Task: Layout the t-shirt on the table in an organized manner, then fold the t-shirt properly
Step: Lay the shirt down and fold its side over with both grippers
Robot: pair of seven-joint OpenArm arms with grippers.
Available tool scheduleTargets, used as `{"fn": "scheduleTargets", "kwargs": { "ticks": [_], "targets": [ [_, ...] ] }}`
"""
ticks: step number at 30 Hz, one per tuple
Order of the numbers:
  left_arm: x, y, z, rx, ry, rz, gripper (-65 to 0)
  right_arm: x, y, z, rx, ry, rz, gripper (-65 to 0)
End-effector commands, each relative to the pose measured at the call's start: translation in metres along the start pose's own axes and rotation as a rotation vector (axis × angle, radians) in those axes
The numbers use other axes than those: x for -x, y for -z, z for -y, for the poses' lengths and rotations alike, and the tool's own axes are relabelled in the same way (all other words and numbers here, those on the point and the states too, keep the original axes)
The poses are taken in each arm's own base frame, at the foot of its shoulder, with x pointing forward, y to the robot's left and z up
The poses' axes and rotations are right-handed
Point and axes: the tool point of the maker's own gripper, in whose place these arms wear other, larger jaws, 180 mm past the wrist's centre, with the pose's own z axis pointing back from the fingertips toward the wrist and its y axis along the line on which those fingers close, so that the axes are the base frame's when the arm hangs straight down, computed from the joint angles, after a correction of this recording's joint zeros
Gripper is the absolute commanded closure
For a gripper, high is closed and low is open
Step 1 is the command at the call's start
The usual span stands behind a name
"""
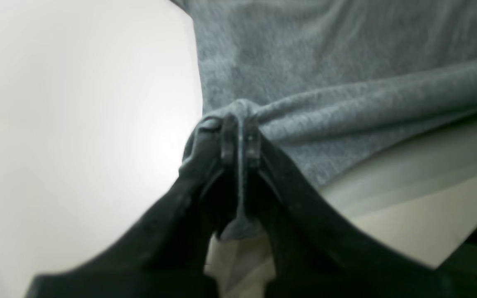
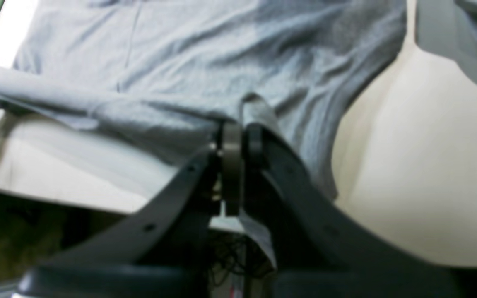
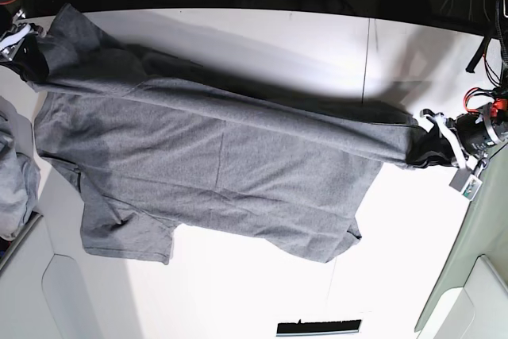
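Base view: grey t-shirt [image 3: 238,168] spans the frame from upper left to centre right, most of it on the white bench [image 3: 214,299], one edge drawn up between two arms

Left pincer [image 3: 429,156], centre right of frame, clamped on one end of that edge; right pincer [image 3: 40,69], upper left, clamped on the other. Both wrist views show cloth pinched between the tips, a small tail of it poking out beyond the grip

Why so wide apart: probably to keep the edge taut, so it travels as one straight line and does not sag into creases. The span between the grips looks nearly straight, running down slantwise towards the right of the frame, which fits that reading. The grips sit near the ends of the edge, presumably so that the corners are steered directly

The body of the shirt lies below the held edge in the frame, fairly flat, soft ripples only; its weight and drag likely anchor the cloth while the edge is handled. One sleeve sticks out at lower left, cloth around it rumpled

Bunched grey cloth [image 3: 14,180] at the left border, beside the shirt, apparently set aside to leave working room

Judgement: laying out or the start of a fold, cannot tell which; uneven lowering could skew the edge
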Motion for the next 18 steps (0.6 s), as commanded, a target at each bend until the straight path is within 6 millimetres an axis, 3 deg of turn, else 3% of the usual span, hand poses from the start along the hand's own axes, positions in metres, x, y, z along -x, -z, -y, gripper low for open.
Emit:
{"fn": "scheduleTargets", "kwargs": {
  "ticks": [1,5,8,13,15,18],
  "targets": [
    [-0.02,-0.003,-0.01,-0.017,0.019,0.054,0.0,-0.014,0.002,0.002,-0.007,-0.011,0.045,0.0],
    [-0.015,0.017,-0.014,-0.046,0.03,0.073,0.0,-0.014,0.028,0.005,-0.028,0.017,0.031,0.0],
    [-0.007,0.028,-0.014,-0.054,0.007,0.072,0.0,-0.004,0.046,0.003,-0.034,0.01,-0.026,0.0],
    [0.008,0.033,-0.017,-0.059,-0.038,0.048,-0.2,0.013,0.058,-0.001,-0.042,0.005,-0.077,0.0],
    [0.008,0.033,-0.018,-0.059,-0.039,0.047,-11.5,0.013,0.057,-0.001,-0.038,0.011,-0.078,-0.6],
    [0.008,0.032,-0.019,-0.061,-0.038,0.045,-27.5,0.013,0.057,0.0,-0.036,0.017,-0.078,-26.5]
  ]
}}
